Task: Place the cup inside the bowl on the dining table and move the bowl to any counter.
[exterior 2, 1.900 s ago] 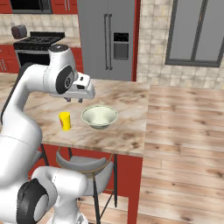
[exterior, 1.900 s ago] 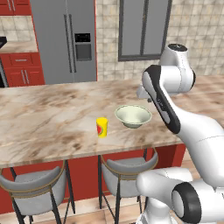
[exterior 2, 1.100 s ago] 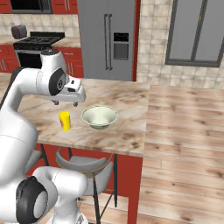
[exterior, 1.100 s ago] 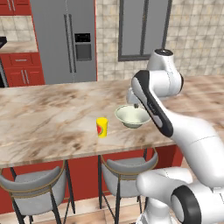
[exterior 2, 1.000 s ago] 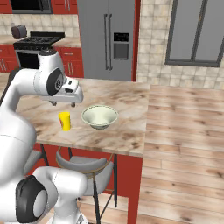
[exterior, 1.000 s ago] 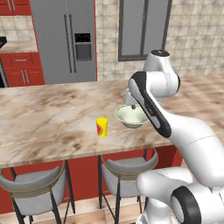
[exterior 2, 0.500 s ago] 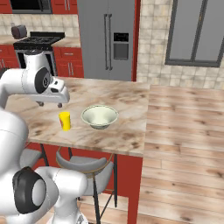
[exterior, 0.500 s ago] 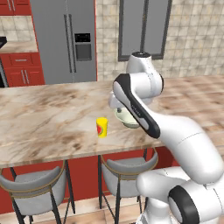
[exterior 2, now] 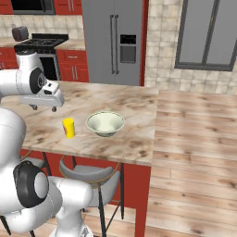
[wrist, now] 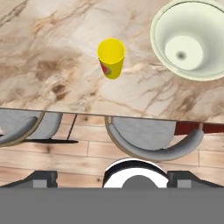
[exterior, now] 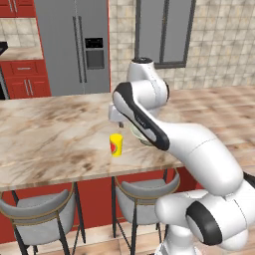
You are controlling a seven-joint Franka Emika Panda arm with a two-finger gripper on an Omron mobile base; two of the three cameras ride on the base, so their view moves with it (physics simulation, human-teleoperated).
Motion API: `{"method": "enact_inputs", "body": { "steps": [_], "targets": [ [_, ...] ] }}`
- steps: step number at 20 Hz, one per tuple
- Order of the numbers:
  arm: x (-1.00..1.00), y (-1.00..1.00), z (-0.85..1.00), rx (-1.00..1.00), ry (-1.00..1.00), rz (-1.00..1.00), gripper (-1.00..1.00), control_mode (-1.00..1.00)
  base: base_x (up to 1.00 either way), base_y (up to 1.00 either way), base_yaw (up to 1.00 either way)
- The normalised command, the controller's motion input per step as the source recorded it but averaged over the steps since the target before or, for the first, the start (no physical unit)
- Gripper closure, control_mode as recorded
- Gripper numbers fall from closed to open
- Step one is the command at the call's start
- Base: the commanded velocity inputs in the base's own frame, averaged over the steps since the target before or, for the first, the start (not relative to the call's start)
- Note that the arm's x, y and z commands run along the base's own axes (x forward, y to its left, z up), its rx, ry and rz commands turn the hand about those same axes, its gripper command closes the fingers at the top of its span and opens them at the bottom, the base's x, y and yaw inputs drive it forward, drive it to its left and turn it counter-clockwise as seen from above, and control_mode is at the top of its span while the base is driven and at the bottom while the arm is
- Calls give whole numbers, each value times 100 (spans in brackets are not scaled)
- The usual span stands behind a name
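Red cabinets, a grey fridge (exterior 2: 115, 39) and tiled walls sit behind the dining table (exterior 2: 134, 139), where the yellow cup (exterior 2: 69, 127) stands upright near the front edge, just beside the pale bowl (exterior 2: 105, 123) but not touching it. My gripper (exterior 2: 44, 108) hangs high on my side of the cup, short of it and roughly in line with it, jaws spread wide and holding nothing. From the hand view I look almost straight down on the cup (wrist: 111, 57), with the bowl (wrist: 191, 39) apart from it and two grey stools (wrist: 153, 140) below the edge. To do this well, I'd centre the fingers over the cup's rim, straddle its walls, then descend before closing. The cup bears a red mark; I can read no writing.
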Motion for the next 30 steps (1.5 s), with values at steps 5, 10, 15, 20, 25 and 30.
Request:
{"method": "enact_inputs", "body": {
  "steps": [5,10,15,20,25,30],
  "targets": [
    [21,16,0,0,0,0,-100,-100,0,0,0],
    [14,19,-7,0,1,0,-100,-100,0,0,0],
    [18,22,-6,0,0,0,-100,-100,0,0,0],
    [33,10,-8,0,0,0,-100,-100,0,0,0],
    [51,0,0,0,0,0,-100,-100,0,0,0],
    [52,0,0,0,0,0,-100,-100,0,0,0]
  ]
}}
